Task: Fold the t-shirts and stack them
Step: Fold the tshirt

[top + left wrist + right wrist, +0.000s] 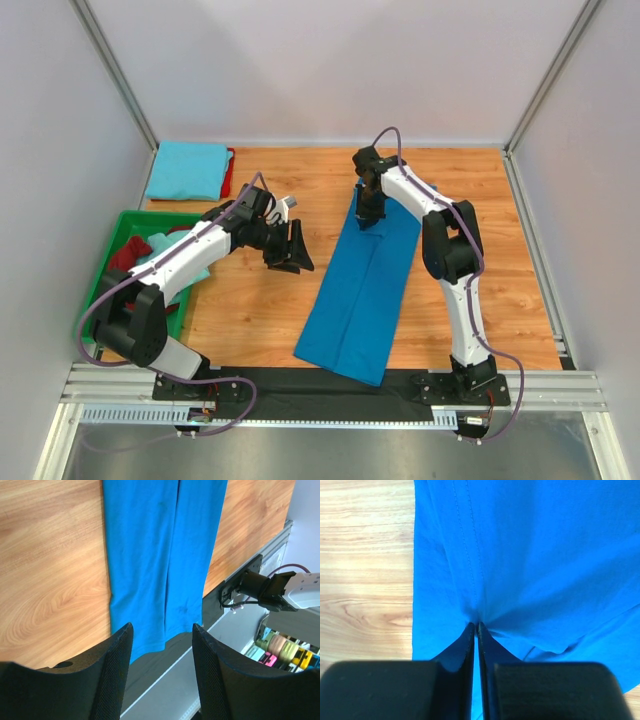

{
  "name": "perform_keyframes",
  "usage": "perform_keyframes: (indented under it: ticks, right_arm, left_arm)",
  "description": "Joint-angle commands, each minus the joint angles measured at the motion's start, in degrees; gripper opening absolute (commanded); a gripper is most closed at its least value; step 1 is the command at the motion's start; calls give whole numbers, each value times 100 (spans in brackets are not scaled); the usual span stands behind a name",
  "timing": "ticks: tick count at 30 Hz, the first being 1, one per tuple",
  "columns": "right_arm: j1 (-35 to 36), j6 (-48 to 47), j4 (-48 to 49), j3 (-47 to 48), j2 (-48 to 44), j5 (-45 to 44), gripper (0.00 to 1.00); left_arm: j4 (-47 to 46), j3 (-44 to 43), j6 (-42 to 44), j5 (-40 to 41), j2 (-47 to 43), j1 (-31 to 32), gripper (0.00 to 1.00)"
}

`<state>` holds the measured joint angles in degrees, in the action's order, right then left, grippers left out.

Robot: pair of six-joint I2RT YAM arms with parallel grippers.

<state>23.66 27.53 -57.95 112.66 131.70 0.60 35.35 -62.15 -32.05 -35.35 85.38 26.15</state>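
The royal blue t-shirt [362, 290] lies on the wooden table [250, 310], folded lengthwise into a long strip. The right tool [368, 222] sits at the shirt's far end, its jaws pressed together on a pinch of the blue fabric. The left tool [293, 255] hangs just left of the shirt, jaws partly spread and holding nothing. Well left of the shirt, a green tray [100, 275] holds a crumpled maroon t-shirt [130, 252] and a pale aqua t-shirt [165, 243]. Far-left of the shirt, a folded sky blue t-shirt [188, 168] rests on a red t-shirt [230, 172].
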Motion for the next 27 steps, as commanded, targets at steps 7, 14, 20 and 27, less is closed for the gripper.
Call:
perform_keyframes:
  ticks: [7,14,20,27]
  right_arm:
    - [-247,-195,20,256,-373,292,36]
    - [-529,7,153,1195,-110,-472,43]
    - [-696,227,468,2014,532,-526,47]
    - [-793,762,1786,1487,769,203,23]
  left_arm:
    - [-46,-192,15,-103,75,-40,58]
    - [-55,-184,68,-138,311,-40,58]
    - [-29,-175,191,-86,602,-40,58]
    - [-125,-95,147,-112,725,-40,58]
